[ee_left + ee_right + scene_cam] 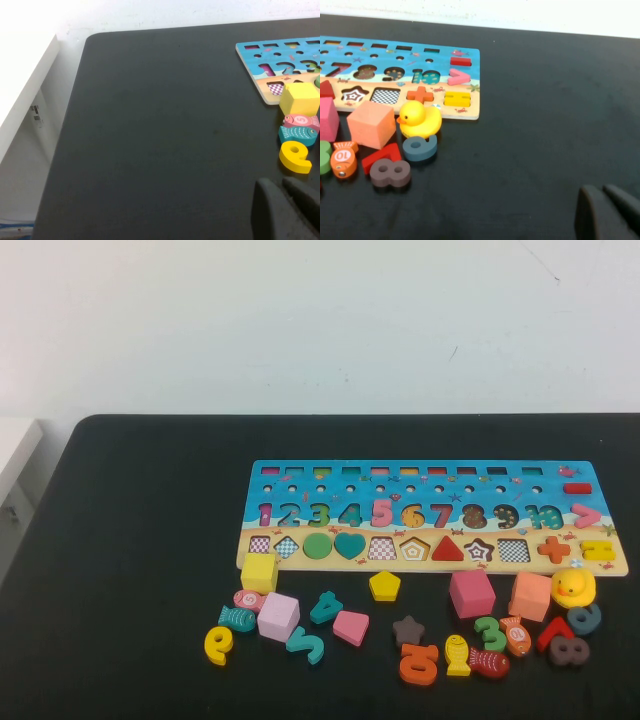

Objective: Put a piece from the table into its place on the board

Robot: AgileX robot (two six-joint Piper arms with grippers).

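Observation:
The piece [384, 585], a small flat yellow pentagon, lies on the black table [130, 540] just in front of the board [430, 472]. The board's pentagon cut-out [415, 549] is a little to the piece's right in the sandy strip. Neither arm shows in the high view. My left gripper [280, 184] is shut and empty, low over bare table near a yellow numeral [295, 156] and the board's left end [260, 70]. My right gripper [601, 190] is shut with nothing in it, off the board's right end [465, 95]. Neither wrist view shows the piece.
Loose pieces crowd the strip in front of the board: a yellow cube [259, 571], pink cubes [471, 593], an orange cube [530, 596], a yellow duck [572, 587], numerals and fish. A white ledge [25, 85] borders the table's left side.

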